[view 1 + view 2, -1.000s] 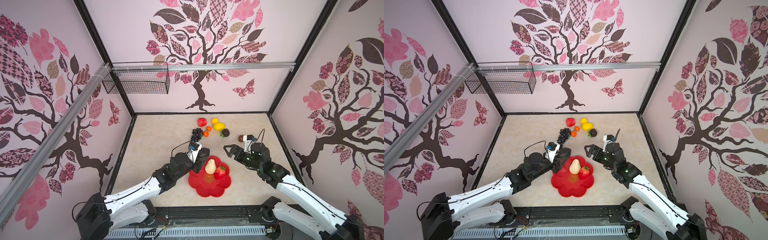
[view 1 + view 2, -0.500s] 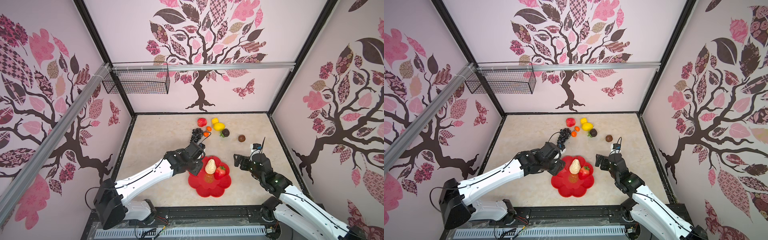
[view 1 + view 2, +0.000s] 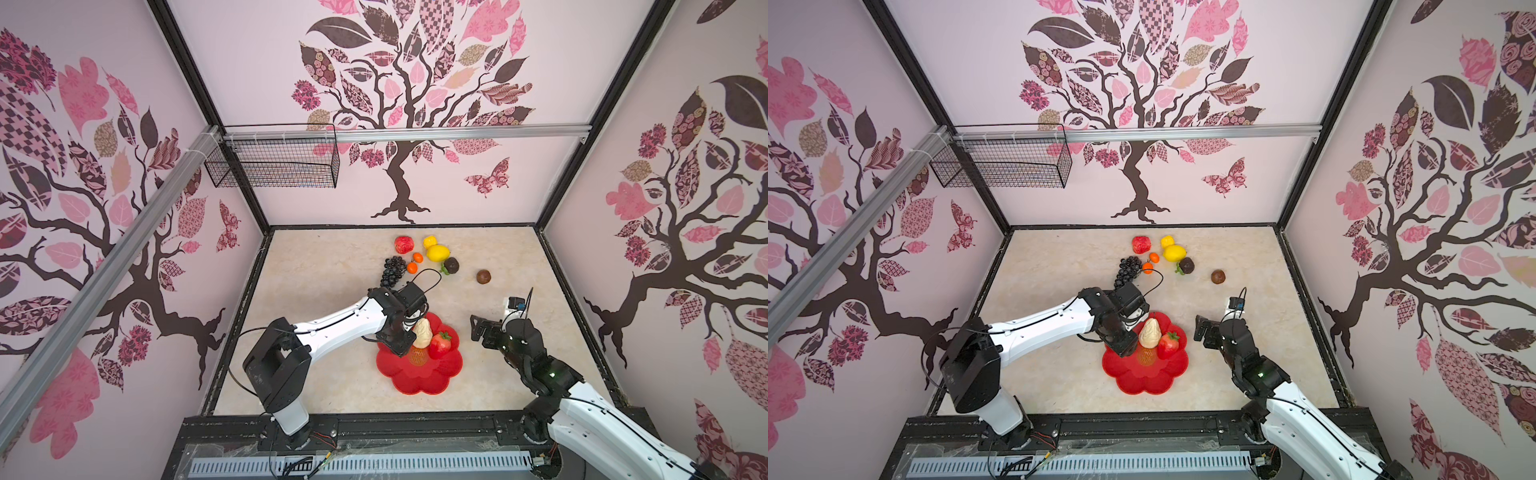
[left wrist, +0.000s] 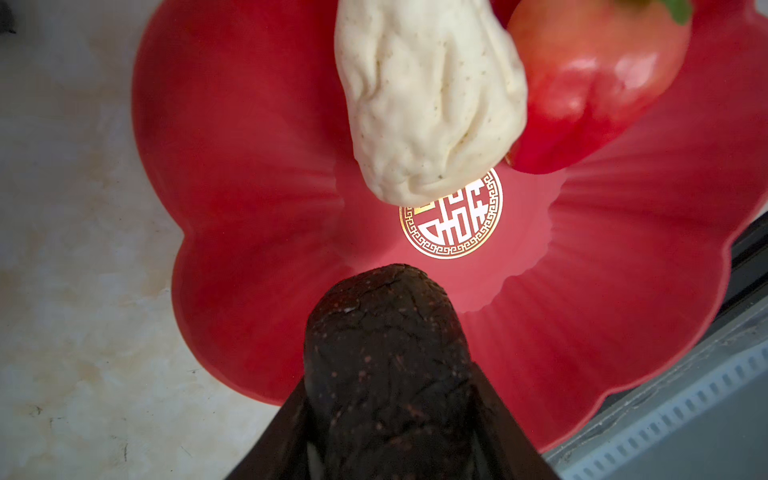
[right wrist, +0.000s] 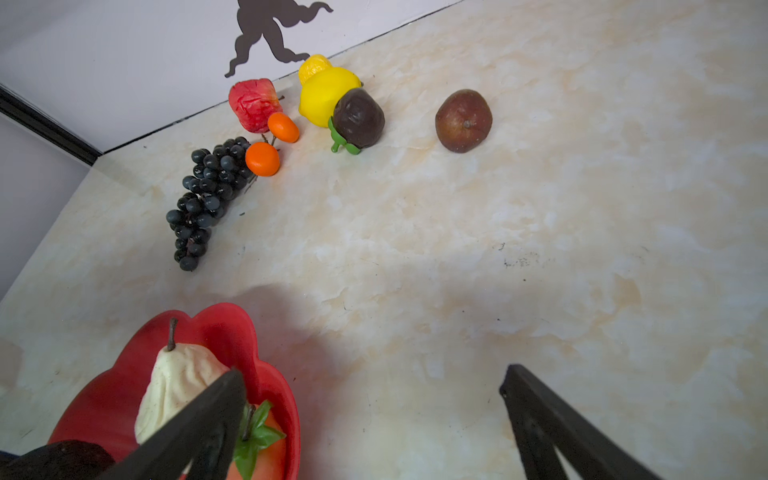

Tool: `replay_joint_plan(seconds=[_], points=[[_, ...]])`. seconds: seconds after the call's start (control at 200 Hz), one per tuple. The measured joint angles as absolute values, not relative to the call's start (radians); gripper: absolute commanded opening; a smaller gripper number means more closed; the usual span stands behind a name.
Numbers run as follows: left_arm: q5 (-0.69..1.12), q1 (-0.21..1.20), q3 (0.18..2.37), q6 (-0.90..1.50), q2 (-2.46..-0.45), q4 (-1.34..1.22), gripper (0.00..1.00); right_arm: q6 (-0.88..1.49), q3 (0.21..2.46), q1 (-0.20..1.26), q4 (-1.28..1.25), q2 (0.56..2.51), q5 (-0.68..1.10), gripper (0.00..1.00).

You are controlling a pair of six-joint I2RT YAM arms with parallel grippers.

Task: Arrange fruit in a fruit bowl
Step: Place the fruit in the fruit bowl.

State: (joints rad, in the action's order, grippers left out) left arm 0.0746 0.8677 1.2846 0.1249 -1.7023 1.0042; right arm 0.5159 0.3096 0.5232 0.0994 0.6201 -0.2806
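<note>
A cream pear [image 3: 423,334] and a smooth red tomato-like fruit sit in the red fruit bowl [image 3: 424,380]; eight fruits lie on the table [image 3: 332,332] beyond: a grape bunch [image 3: 392,270], two oranges [image 3: 418,257] [image 3: 411,268], red apple [image 3: 404,244], lemon [image 3: 438,252], small yellow fruit [image 3: 430,241], dark green-stemmed fruit [image 3: 451,264], brown pear [image 3: 483,276]. The left wrist view shows what the top views hide: a dark avocado [image 4: 382,332] clamped in the left gripper [image 4: 386,374], its arm [image 3: 340,322] bent down over the bowl; the right gripper [image 5: 372,374] hangs beside it, jaws wide, empty.

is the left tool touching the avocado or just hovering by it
Touching. The left wrist view shows the avocado wedged between both fingers of the left tool, over the bowl.
</note>
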Motion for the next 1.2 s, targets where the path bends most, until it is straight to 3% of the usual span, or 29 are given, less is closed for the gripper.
replay_joint_plan(seconds=[0.815, 1.2], points=[[0.146, 0.784, 1.375, 0.142, -1.851, 1.030, 0.53, 0.516, 0.273, 0.523, 0.055, 0.668, -0.296, 1.00], [0.151, 0.774, 1.409, 0.189, -1.884, 1.029, 0.64, 0.516, 0.269, 0.523, 0.041, 0.673, -0.297, 1.00]])
